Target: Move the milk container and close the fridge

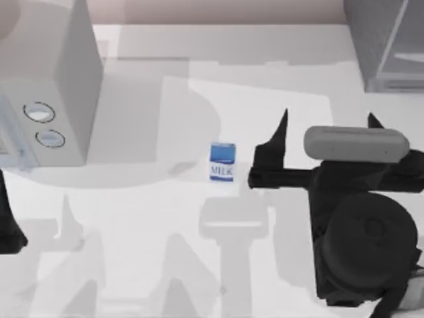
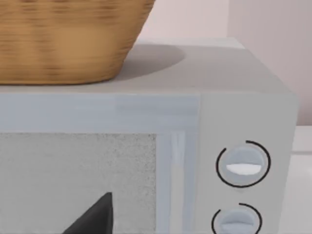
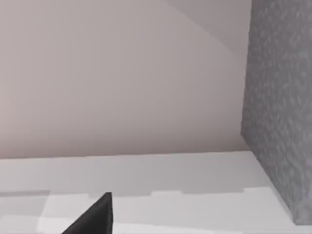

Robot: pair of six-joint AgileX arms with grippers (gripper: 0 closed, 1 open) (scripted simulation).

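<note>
**Milk carton upright at mid-table, right gripper beside it**

Here the milk container (image 1: 222, 161) stands upright near the table's (image 1: 146, 218) middle, long axis vertical, its lettered face toward the near edge. Just to its right hangs the right gripper (image 1: 324, 126), fingers spread wide apart, holding nothing. The fridge (image 1: 387, 43) sits far right. A microwave (image 1: 50, 99) with a basket (image 2: 68, 39) on top stands left, the left arm (image 1: 8, 222) parked beside it; whether its fingers are apart I cannot tell.

A dark pointed fingertip (image 3: 95, 217) of the right claw pokes into the right wrist view over the pale tabletop (image 3: 161, 180). Beyond the tabletop rises a plain pinkish wall (image 3: 117, 78). The fridge (image 3: 280, 107) stands at one side, its dark grey speckled face resting on the tabletop.
</note>
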